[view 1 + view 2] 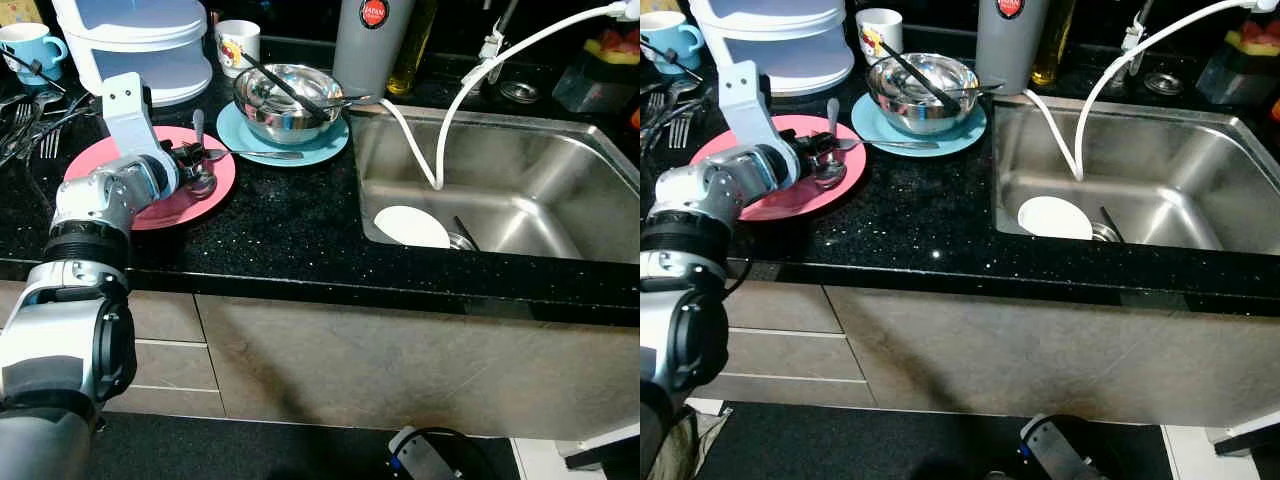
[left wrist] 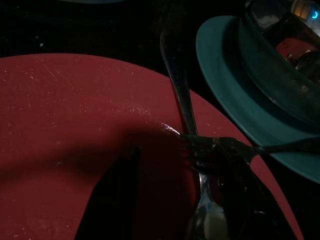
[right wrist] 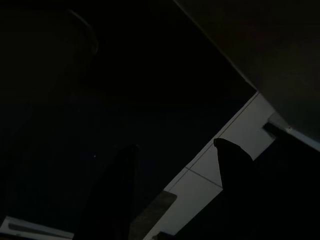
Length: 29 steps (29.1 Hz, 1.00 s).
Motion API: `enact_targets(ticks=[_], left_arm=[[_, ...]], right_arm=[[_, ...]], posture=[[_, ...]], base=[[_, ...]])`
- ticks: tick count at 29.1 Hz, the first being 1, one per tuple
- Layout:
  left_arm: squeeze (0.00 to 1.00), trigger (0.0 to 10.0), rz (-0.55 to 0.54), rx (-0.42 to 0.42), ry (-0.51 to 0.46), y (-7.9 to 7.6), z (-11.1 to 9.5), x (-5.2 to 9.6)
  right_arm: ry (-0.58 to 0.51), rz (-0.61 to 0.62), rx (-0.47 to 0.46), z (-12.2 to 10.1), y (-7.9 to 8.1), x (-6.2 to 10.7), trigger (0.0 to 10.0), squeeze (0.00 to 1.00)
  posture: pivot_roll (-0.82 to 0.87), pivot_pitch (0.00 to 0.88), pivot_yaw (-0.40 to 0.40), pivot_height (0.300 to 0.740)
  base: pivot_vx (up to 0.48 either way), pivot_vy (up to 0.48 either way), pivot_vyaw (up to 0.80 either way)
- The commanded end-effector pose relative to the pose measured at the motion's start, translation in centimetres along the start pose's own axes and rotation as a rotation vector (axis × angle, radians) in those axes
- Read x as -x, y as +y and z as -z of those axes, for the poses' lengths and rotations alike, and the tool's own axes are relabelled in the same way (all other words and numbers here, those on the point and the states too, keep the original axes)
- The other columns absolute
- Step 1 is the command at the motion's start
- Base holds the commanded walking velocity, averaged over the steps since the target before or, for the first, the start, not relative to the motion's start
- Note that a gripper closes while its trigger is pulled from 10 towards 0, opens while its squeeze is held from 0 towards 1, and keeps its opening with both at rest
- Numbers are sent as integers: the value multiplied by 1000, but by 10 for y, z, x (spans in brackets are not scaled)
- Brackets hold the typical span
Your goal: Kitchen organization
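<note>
A: Where have I got the left gripper [image 1: 197, 168]?

B: Down on the pink plate [image 1: 95, 160], at the edge nearest the teal plate [image 1: 330, 143]. Wrist view: fingers [image 2: 117, 195] parted, set either side of the spoon [image 2: 181, 95], which lies flat on the pink plate. Bowl end of the spoon sits between the fingers. Nothing gripped yet, by my reading.

A: The fork [image 2: 235, 149]?

B: Tines lie across the spoon's handle, right at the fingers. Its handle runs off onto the teal plate, in front of the steel bowl [image 1: 288, 100].

A: So which step?

B: Clearing cutlery off the pink plate, I judge. Likely bound for the sink [image 1: 560, 190], where a white dish [image 1: 410, 227] already lies.

A: Next move calls for?

B: Close on the spoon low and square, then lift straight. Risk: the fork drags along or slides off, since it rests on the spoon.

A: Right gripper [image 3: 175, 190]?

B: Arm hangs idle by the cabinet. Wrist view dark; fingers parted over the floor.
</note>
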State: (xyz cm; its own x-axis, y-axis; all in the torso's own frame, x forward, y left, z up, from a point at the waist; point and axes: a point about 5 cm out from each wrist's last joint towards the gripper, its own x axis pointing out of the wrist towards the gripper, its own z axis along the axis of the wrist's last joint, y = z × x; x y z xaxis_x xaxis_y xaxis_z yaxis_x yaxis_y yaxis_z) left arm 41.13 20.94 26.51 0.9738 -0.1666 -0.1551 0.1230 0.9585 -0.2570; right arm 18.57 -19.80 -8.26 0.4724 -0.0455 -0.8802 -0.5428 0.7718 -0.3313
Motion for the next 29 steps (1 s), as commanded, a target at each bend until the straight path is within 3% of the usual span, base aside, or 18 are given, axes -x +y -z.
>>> enact_targets(ticks=[1,9,20,26,29], left_arm=[[0,0,0,4,82,0,16,-3],[0,0,10,-2,93,-2,17,-3],[0,0,-2,2,91,4,17,-1],[0,0,-37,-26,14,8,4,3],[0,0,-54,-70,-78,7,-11,7]], right_arm=[[22,2,-1,4,5,0,10000,0],[33,21,-1,12,-5,1,10000,0],[37,55,-7,15,-34,5,10000,0],[36,58,-14,17,-35,5,10000,0],[37,57,-14,17,-34,5,10000,0]], posture=[[58,142,-66,740],[59,138,-67,740],[64,137,-65,740],[62,142,-63,740],[61,143,-63,740]], base=[[0,0,0],[0,0,0],[0,0,0],[0,0,0],[0,0,0]])
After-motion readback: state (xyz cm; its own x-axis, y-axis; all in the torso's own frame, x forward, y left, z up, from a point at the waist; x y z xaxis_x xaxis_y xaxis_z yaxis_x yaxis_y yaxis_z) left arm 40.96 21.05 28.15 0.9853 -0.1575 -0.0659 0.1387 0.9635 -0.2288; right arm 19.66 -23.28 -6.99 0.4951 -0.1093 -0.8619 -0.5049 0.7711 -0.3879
